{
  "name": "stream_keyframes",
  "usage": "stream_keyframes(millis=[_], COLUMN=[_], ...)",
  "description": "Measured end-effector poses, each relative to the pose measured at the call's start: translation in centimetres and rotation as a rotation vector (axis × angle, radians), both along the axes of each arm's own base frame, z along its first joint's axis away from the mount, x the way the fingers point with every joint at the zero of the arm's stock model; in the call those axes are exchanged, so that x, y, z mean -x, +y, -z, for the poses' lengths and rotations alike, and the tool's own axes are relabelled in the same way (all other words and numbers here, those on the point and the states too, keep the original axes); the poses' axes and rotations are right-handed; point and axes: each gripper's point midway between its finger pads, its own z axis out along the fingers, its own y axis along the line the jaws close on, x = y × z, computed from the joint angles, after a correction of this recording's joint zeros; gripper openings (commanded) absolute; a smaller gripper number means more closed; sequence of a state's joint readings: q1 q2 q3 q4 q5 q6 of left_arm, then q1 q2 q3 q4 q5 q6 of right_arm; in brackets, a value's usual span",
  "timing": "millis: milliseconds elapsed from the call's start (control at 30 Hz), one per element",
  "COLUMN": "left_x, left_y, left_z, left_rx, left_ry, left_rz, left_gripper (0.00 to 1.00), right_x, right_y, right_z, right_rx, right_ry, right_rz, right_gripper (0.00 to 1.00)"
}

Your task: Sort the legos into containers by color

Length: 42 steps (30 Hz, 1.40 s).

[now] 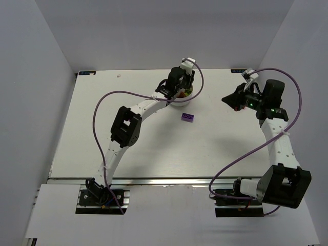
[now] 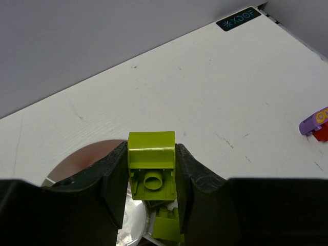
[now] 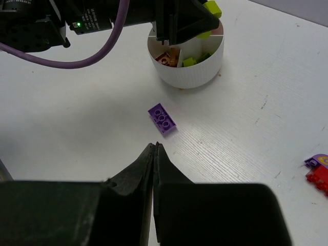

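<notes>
Currently: drop-off step, by my reading.

- Table (image 1: 102, 118): white, flat, matte, faint grain.
- Dish (image 3: 187, 69): white, round, ribbed outer wall, thin partitions. Sits at far centre of table. Orange brick (image 3: 166, 59) and green-toned pcs inside.
- Left gripper (image 2: 151, 179): black, rough pads, clamped on yellow-green brick (image 2: 150, 148), right above dish.
- Right gripper (image 3: 155, 154): jaws pressed together, empty, hovers high, well to the right of purple brick (image 3: 162, 119).
- Purple brick: glossy, studded, flat on table, just beside dish.
- Red brick (image 3: 319, 179): loose, well apart.

Next, prob.: centre over matching wedge, open jaws. The brick is slick and light, so a low release is best.
</notes>
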<state>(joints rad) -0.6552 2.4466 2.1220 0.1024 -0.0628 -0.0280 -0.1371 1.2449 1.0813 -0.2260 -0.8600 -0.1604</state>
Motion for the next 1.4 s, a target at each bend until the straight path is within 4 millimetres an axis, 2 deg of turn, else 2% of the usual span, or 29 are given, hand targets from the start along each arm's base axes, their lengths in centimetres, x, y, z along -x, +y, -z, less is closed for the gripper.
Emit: stream_keyframes(millis=[367, 500, 633, 733, 933, 1100, 1267, 1400], left_x=[0.4, 0.5, 0.9, 1.1, 1.0, 1.0, 1.0, 1.1], left_y=[0.0, 0.1, 0.1, 0.2, 0.4, 0.5, 0.6, 0.6], left_z=[1.0, 1.3, 2.3, 3.1, 3.2, 3.1, 2.8, 2.6], left_rx=[-0.051, -0.067, -0.086, -0.098, -0.104, -0.108, -0.106, -0.09], left_ry=[0.006, 0.008, 0.029, 0.043, 0.043, 0.041, 0.038, 0.044], left_rz=[-0.021, -0.025, -0.022, -0.024, -0.041, -0.053, -0.061, -0.067], left_gripper=[0.0, 0.04, 0.09, 0.16, 0.38, 0.56, 0.64, 0.65], right_x=[0.1, 0.0, -0.1, 0.0, 0.1, 0.2, 0.1, 0.1], right_y=[-0.3, -0.3, -0.3, -0.2, -0.2, -0.3, -0.3, -0.4], right_z=[-0.2, -0.4, -0.4, -0.2, -0.1, -0.2, -0.2, 0.1], right_rx=[-0.016, -0.018, -0.018, -0.019, -0.02, -0.02, -0.014, -0.008], right_ry=[-0.008, -0.019, -0.021, -0.018, -0.014, -0.018, -0.023, -0.021], right_rz=[0.01, 0.008, 0.008, 0.008, 0.009, 0.009, 0.009, 0.012], right_gripper=[0.03, 0.04, 0.05, 0.06, 0.08, 0.18, 0.28, 0.3])
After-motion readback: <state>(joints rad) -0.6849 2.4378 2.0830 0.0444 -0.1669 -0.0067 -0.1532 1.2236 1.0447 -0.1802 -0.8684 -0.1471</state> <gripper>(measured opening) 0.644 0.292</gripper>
